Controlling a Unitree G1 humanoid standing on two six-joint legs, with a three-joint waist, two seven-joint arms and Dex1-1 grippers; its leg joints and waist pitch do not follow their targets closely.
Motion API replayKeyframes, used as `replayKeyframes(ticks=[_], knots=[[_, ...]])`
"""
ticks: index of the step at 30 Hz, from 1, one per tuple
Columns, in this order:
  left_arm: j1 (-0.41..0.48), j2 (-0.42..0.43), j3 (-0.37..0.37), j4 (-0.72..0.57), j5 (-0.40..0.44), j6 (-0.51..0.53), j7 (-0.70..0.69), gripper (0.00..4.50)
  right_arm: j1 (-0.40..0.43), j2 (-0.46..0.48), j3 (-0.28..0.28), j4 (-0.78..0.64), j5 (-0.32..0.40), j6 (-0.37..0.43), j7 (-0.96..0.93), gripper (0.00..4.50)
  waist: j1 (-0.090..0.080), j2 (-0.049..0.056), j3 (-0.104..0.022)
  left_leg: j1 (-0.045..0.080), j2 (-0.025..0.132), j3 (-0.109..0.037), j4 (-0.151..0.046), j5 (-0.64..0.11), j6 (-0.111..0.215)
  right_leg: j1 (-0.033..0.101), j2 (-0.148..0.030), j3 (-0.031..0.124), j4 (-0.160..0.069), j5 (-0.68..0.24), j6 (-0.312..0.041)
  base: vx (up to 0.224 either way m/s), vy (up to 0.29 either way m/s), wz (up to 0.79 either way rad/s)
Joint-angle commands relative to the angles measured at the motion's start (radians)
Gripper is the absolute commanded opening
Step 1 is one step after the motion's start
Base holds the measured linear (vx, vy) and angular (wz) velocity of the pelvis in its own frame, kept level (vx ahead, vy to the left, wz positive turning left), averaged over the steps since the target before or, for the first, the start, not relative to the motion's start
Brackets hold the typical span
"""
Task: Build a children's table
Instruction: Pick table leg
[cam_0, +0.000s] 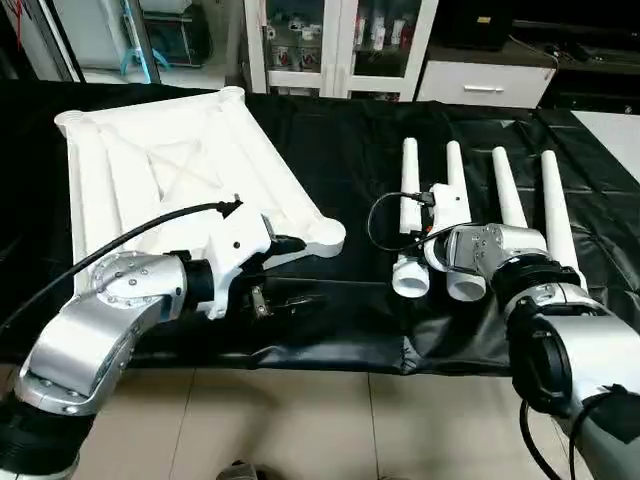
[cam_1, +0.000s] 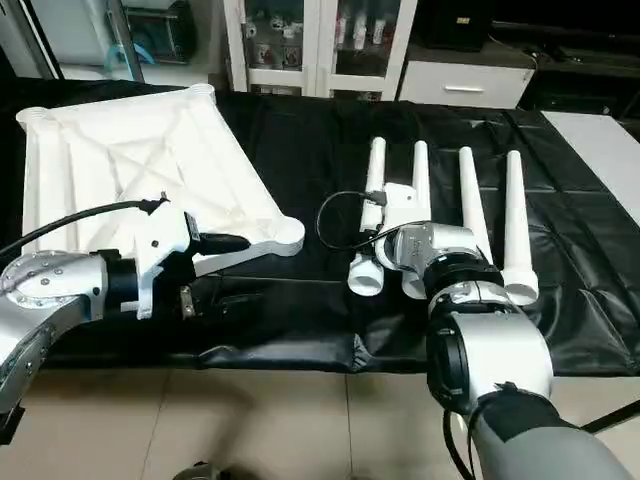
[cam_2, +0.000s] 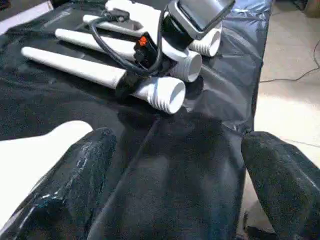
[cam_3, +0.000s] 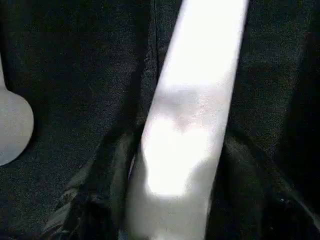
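Note:
The white tabletop (cam_0: 170, 170) lies upside down on the left, ribs and round corner sockets facing up. Four white legs lie side by side on the right. My right gripper (cam_0: 412, 238) is shut on the leftmost leg (cam_0: 409, 180), which still rests on the cover; in the right wrist view the leg (cam_3: 195, 100) runs between the two dark fingers (cam_3: 100, 195). My left gripper (cam_0: 292, 272) hovers just in front of the tabletop's near right corner socket (cam_0: 325, 235), open, with only black cover between its fingers (cam_2: 80, 175).
The black-covered work table (cam_0: 330, 345) ends close in front of both grippers, with tiled floor below. The three other legs (cam_0: 505, 190) lie right of the held one. A black cable (cam_0: 130, 235) loops over my left wrist. Cabinets (cam_0: 330, 40) stand behind.

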Motion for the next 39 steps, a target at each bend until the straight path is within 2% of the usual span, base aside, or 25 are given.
replayKeyframes(ticks=[1,4,5,7,8,9,11,12,15,17,18,21,24,26,28,29,30,31,33,34,35,37,39], knots=[[-0.008,-0.004,0.005,-0.002,-0.007,0.005,0.014,4.5,-0.002,-0.015,-0.013,0.025,0.003,0.003,-0.027,2.3,-0.001,0.002,-0.067,0.023,0.038,-0.001,-0.07,-0.103,-0.041,0.034,-0.065,0.037,-0.06,0.009,-0.245,0.0,0.0,0.0],[-0.011,-0.009,0.01,0.009,-0.007,0.001,0.023,4.5,-0.006,-0.022,-0.037,0.026,0.022,-0.002,-0.034,2.11,-0.002,-0.001,-0.067,0.023,0.039,-0.001,-0.071,-0.111,-0.05,0.035,-0.065,0.037,-0.06,0.01,-0.24,0.0,0.0,0.0],[-0.012,-0.009,0.015,0.008,-0.011,0.003,0.027,4.5,-0.009,-0.026,-0.038,0.025,0.022,-0.007,-0.027,2.03,-0.003,0.012,-0.067,0.025,0.037,-0.001,-0.071,-0.116,-0.057,0.033,-0.062,0.035,-0.061,0.017,-0.238,0.0,0.0,0.0],[-0.012,-0.031,0.026,0.023,-0.026,0.004,0.04,4.5,-0.01,-0.036,-0.051,0.022,0.031,-0.006,-0.024,1.97,-0.002,0.001,-0.068,0.023,0.037,0.0,-0.069,-0.112,-0.055,0.037,-0.064,0.037,-0.059,0.033,-0.245,0.0,0.0,0.0],[-0.013,-0.039,0.029,0.029,-0.028,0.004,0.046,4.5,-0.009,-0.04,-0.058,0.021,0.034,-0.004,-0.027,1.95,-0.002,-0.01,-0.068,0.023,0.037,0.002,-0.069,-0.108,-0.05,0.037,-0.063,0.037,-0.062,0.033,-0.246,0.0,0.0,0.0],[-0.015,-0.044,0.03,0.033,-0.027,0.004,0.05,4.5,-0.009,-0.042,-0.062,0.02,0.035,-0.003,-0.028,1.93,0.0,-0.005,-0.069,0.022,0.038,0.002,-0.068,-0.095,-0.046,0.038,-0.065,0.037,-0.059,0.039,-0.248,0.0,0.0,0.0],[-0.025,-0.053,0.038,0.054,-0.008,-0.008,0.077,4.5,-0.009,-0.044,-0.069,0.008,0.041,-0.003,-0.011,1.9,0.0,-0.006,-0.07,0.02,0.037,0.002,-0.067,-0.078,-0.039,0.039,-0.064,0.036,-0.057,0.051,-0.244,0.0,0.0,0.0],[-0.027,-0.062,0.046,0.062,-0.004,-0.011,0.092,4.5,-0.008,-0.043,-0.076,0.0,0.048,-0.003,-0.001,1.89,-0.003,0.001,-0.07,0.021,0.036,0.002,-0.066,-0.077,-0.039,0.038,-0.062,0.036,-0.058,0.065,-0.244,0.0,0.0,0.0],[-0.033,-0.096,0.066,0.077,-0.018,-0.007,0.13,4.5,-0.007,-0.052,-0.104,-0.024,0.079,0.002,0.024,1.89,-0.002,-0.005,-0.072,0.021,0.038,0.002,-0.065,-0.066,-0.028,0.042,-0.063,0.036,-0.056,0.093,-0.256,0.0,0.0,0.0],[-0.041,-0.113,0.077,0.08,-0.026,0.0,0.148,4.5,-0.012,-0.056,-0.123,-0.037,0.102,0.014,0.046,1.88,-0.001,-0.004,-0.072,0.02,0.038,0.002,-0.064,-0.063,-0.02,0.043,-0.063,0.036,-0.055,0.101,-0.261,0.0,0.0,0.0],[-0.048,-0.129,0.089,0.087,-0.033,0.003,0.167,4.5,-0.012,-0.058,-0.119,-0.056,0.106,0.014,0.078,1.87,0.0,0.003,-0.071,0.02,0.039,0.001,-0.064,-0.062,-0.018,0.043,-0.064,0.036,-0.054,0.1,-0.264,0.0,0.0,0.0],[-0.082,-0.179,0.13,0.123,-0.044,0.019,0.235,4.5,-0.015,-0.064,-0.134,-0.114,0.141,0.016,0.159,1.87,-0.001,-0.003,-0.072,0.02,0.039,0.002,-0.063,-0.068,-0.009,0.046,-0.063,0.036,-0.056,0.11,-0.271,0.0,0.0,0.0],[-0.117,-0.217,0.16,0.156,-0.05,0.028,0.289,4.5,-0.003,-0.065,-0.14,-0.161,0.164,0.0,0.239,1.87,0.003,-0.003,-0.072,0.021,0.04,0.001,-0.063,-0.064,0.001,0.046,-0.064,0.035,-0.057,0.113,-0.275,0.0,0.0,0.0],[-0.175,-0.285,0.21,0.196,-0.078,0.073,0.375,4.5,0.063,-0.061,-0.143,-0.297,0.225,-0.03,0.383,1.87,0.01,-0.003,-0.072,0.023,0.04,0.004,-0.061,-0.07,0.013,0.046,-0.063,0.036,-0.059,0.121,-0.276,0.0,0.0,0.0],[-0.228,-0.337,0.25,0.22,-0.102,0.112,0.442,4.5,0.146,-0.066,-0.136,-0.448,0.296,0.02,0.507,1.87,0.021,-0.007,-0.077,0.023,0.044,0.001,-0.059,-0.036,0.032,0.053,-0.066,0.036,-0.055,0.182,-0.273,0.0,0.0,0.0],[-0.24,-0.346,0.257,0.223,-0.104,0.12,0.454,4.5,0.169,-0.068,-0.134,-0.49,0.314,0.04,0.533,1.86,0.029,-0.02,-0.079,0.021,0.044,0.0,-0.057,-0.004,0.056,0.053,-0.067,0.034,-0.052,0.211,-0.279,0.0,0.0,0.0],[-0.24,-0.346,0.257,0.223,-0.104,0.12,0.454,4.5,0.169,-0.068,-0.134,-0.49,0.314,0.04,0.533,1.86,0.029,-0.02,-0.079,0.021,0.044,0.0,-0.057,-0.004,0.056,0.053,-0.067,0.034,-0.052,0.211,-0.279,0.0,0.0,0.0],[-0.261,-0.371,0.279,0.224,-0.133,0.141,0.475,4.5,0.206,-0.071,-0.13,-0.552,0.344,0.081,0.567,1.86,0.033,-0.018,-0.078,0.021,0.043,0.0,-0.057,-0.004,0.063,0.051,-0.069,0.034,-0.053,0.188,-0.287,0.0,0.0,0.0],[-0.298,-0.414,0.33,0.216,-0.209,0.185,0.507,4.5,0.272,-0.076,-0.114,-0.672,0.398,0.152,0.607,1.86,0.04,-0.012,-0.075,0.021,0.044,-0.002,-0.058,-0.007,0.059,0.052,-0.071,0.035,-0.055,0.163,-0.292,0.0,0.0,0.0],[-0.298,-0.414,0.33,0.216,-0.209,0.185,0.507,4.5,0.272,-0.076,-0.114,-0.672,0.398,0.152,0.607,1.86,0.042,-0.013,-0.075,0.023,0.044,-0.001,-0.058,-0.011,0.057,0.05,-0.07,0.034,-0.058,0.156,-0.293,0.0,0.0,0.0],[-0.332,-0.447,0.373,0.212,-0.274,0.225,0.529,4.5,0.326,-0.077,-0.104,-0.775,0.442,0.207,0.633,1.86,0.042,-0.017,-0.073,0.022,0.044,-0.001,-0.061,-0.026,0.049,0.05,-0.07,0.034,-0.06,0.13,-0.292,0.0,0.0,0.0],[-0.364,-0.47,0.403,0.212,-0.322,0.265,0.539,4.5,0.374,-0.076,-0.097,-0.871,0.481,0.245,0.645,1.86,0.046,-0.011,-0.072,0.023,0.044,-0.003,-0.061,-0.036,0.04,0.051,-0.072,0.034,-0.062,0.111,-0.29,0.0,0.0,0.0],[-0.381,-0.477,0.413,0.213,-0.341,0.286,0.544,4.5,0.396,-0.073,-0.098,-0.92,0.503,0.266,0.648,1.86,0.05,-0.016,-0.07,0.025,0.044,-0.004,-0.064,-0.055,0.029,0.047,-0.073,0.034,-0.068,0.067,-0.274,0.0,0.0,0.0]])
